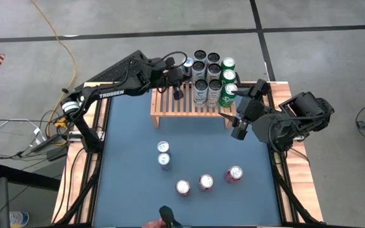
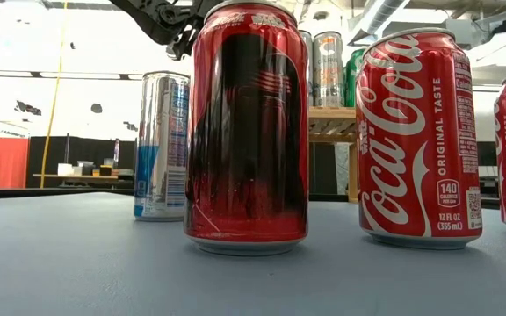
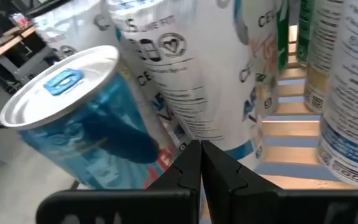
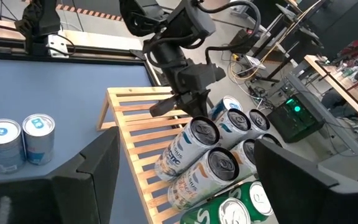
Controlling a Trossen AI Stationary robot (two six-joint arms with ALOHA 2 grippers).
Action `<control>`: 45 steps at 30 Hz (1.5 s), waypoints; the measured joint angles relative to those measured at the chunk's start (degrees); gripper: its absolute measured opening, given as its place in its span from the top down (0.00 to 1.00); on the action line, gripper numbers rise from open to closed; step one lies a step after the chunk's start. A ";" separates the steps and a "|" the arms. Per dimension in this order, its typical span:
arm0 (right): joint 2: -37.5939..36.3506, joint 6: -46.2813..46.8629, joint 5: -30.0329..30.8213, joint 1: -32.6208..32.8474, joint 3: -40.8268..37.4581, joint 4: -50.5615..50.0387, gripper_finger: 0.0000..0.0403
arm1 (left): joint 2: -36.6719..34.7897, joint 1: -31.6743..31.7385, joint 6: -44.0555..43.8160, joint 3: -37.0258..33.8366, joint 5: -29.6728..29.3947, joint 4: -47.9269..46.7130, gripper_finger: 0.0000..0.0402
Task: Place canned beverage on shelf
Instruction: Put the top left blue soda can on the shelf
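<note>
The light-wood slatted shelf [image 1: 176, 107] stands at the table's far side, and several cans stand on its right part [image 1: 211, 79]. My left gripper [image 1: 178, 92] is shut over the shelf, just left of that group. In its wrist view its tips [image 3: 199, 158] are close to a blue-topped can [image 3: 73, 118] and a tall white can [image 3: 191, 68]. It also shows in the right wrist view [image 4: 169, 106]. My right gripper [image 1: 236, 117] is open and empty at the shelf's right end. Five more cans stand on the blue table, among them a silver-blue one [image 1: 163, 147] and a red one [image 1: 206, 182]. My left gripper's shut fingertips [image 3: 191, 163] stand right at the gap between the blue-topped can and the white can, coming level from the table's left. I cannot tell whether they touch either can.
In the low view a dark red can [image 2: 246, 123], a Coca-Cola can [image 2: 420, 132] and a slim silver-blue can [image 2: 161, 145] stand close to the camera, with the shelf [image 2: 330, 123] behind them. The shelf's left part [image 4: 135, 118] is bare slats. Wooden rails edge the table [image 1: 75, 171].
</note>
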 joint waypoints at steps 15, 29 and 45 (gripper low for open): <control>0.00 1.89 -0.02 0.00 0.02 0.00 0.22 | 0.33 0.42 -0.30 0.00 -0.42 3.73 1.00; 0.00 3.14 -1.36 0.02 0.01 0.09 0.22 | -6.88 1.00 -4.47 0.02 -1.53 -6.00 1.00; 0.00 -0.39 -1.42 -0.07 0.02 -0.05 0.22 | -9.98 10.75 -5.41 13.32 10.98 -14.11 0.63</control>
